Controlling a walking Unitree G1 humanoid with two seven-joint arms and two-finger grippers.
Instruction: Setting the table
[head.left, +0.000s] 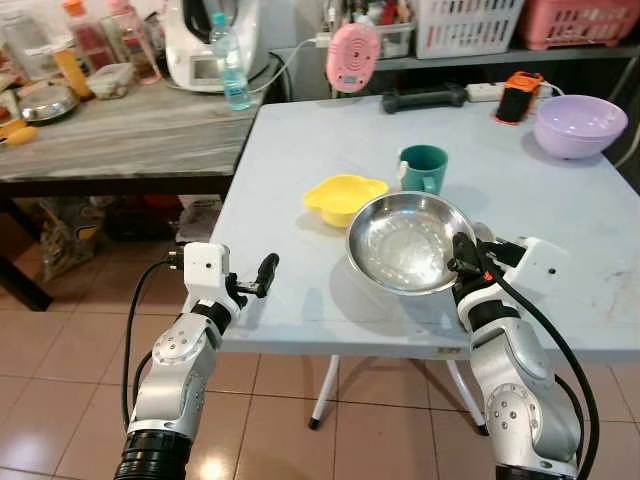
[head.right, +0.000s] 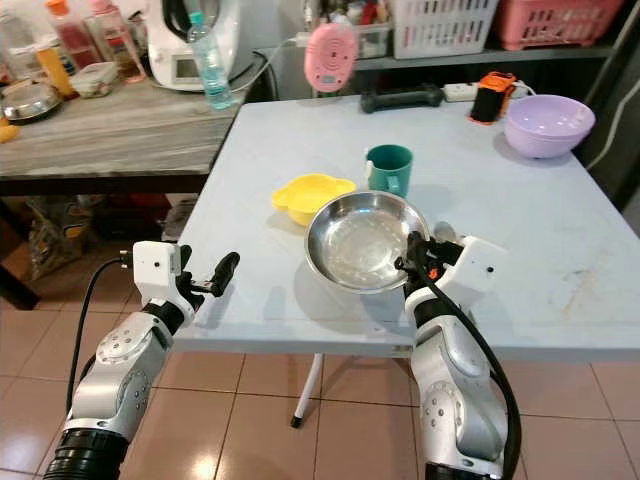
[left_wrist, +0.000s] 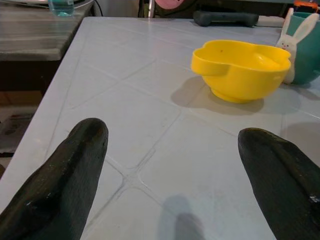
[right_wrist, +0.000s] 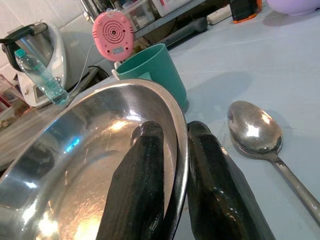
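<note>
— Start at the left. What is the left arm doing?

— The left gripper (head.left: 262, 277) hovers at the near left edge of the pale table (head.left: 300, 170), its two black fingers (left_wrist: 65, 180) spread wide with nothing between them. In its wrist view, bare tabletop lies between the fingers, and the yellow bowl (left_wrist: 240, 69) sits well beyond them.

— And moving along the table?

— The yellow bowl rests on the table, just left of and behind the steel bowl (head.left: 410, 242). Behind it stands a teal cup (head.left: 424, 168), upright, with a small white rabbit figure (left_wrist: 296, 30) on its side.

— Where is the steel bowl relative to the right arm?

— The right gripper (head.left: 463, 258) has it by the rim on its right side. The right wrist view shows one finger (right_wrist: 137, 185) inside the bowl and the other outside, pressed together on the thin metal edge. The bowl is tilted, its shadow falling on the table beneath.

— Anything just past the gripper?

— A metal spoon (right_wrist: 257, 132) lies flat on the table just beside the outer finger, bowl side up, handle running toward the table's near edge.

— Further right?

— A lilac bowl (head.left: 580, 124) sits at the far right of the table, well apart from the gripper, with an orange-and-black object (head.left: 517, 97) beside it. A pink round device (head.left: 352, 56) stands at the table's far edge.
</note>
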